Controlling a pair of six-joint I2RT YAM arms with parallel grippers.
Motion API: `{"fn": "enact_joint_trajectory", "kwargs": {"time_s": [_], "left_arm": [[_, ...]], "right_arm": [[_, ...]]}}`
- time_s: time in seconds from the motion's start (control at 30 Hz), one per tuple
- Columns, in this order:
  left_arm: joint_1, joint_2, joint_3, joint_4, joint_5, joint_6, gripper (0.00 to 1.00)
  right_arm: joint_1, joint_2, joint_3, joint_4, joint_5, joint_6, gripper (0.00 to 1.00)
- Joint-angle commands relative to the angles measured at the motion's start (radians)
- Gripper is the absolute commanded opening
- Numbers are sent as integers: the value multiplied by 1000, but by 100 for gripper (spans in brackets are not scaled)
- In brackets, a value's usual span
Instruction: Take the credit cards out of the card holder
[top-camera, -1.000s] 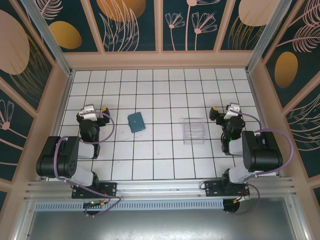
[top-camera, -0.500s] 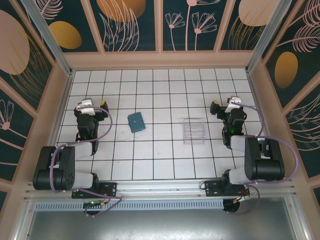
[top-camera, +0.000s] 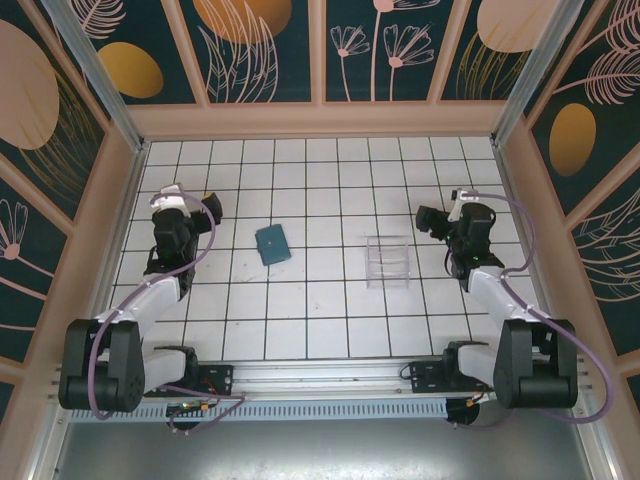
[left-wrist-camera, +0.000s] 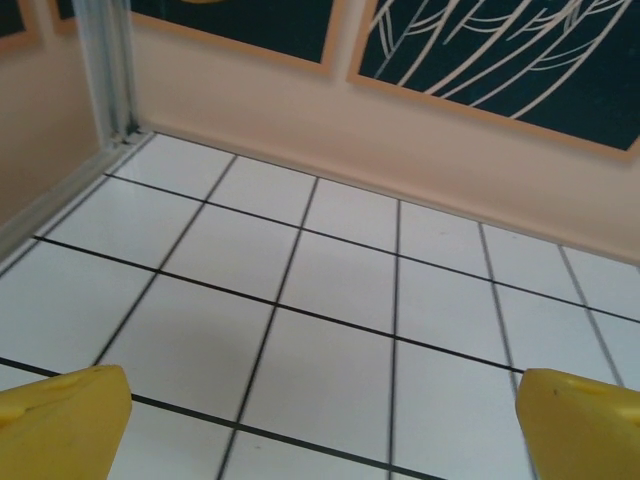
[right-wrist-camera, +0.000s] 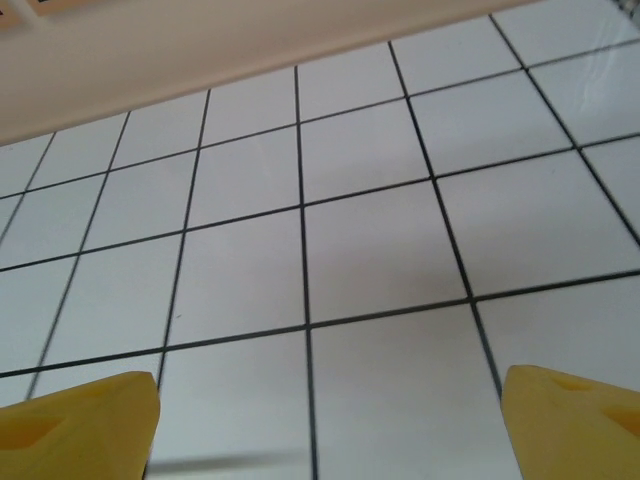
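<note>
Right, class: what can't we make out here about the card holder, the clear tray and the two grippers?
Card holder: top view, too small to show its strap tab; its teal cover hides whatever is inside.
Clear tray: top view, too transparent and small to tell its contents.
Left gripper, right gripper: wrist views, the bottom edge cuts off all but the yellow fingertips.

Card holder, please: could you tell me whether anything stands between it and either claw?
Nothing visible lies between the open left claw and the card holder, just bare tiles. On the other side, a clear tray sits on the tiles roughly between the holder and the open right claw, just nearside of the straight line.
</note>
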Motion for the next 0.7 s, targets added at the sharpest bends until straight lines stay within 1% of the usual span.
{"fn": "enact_joint_trajectory", "kwargs": {"time_s": [0.0,0.1,0.3,0.43,0.57,0.67], "left_arm": [[-26,-20,72,-172,59,-87,99],[-51,-6,123,-261,110,-115,98],[-71,28,209,-406,222,-151,98],[-73,18,214,-420,269,-168,98],[-75,-3,210,-417,271,-171,98],[-75,-14,213,-416,268,-174,98]], "right_arm": [[22,-36,63,-236,-53,99,84],[49,-40,99,-347,-91,151,75],[131,-60,112,-467,-119,207,66],[166,-18,107,-491,-77,216,58],[174,24,103,-469,-35,227,54],[176,49,110,-440,-22,226,49]]}}
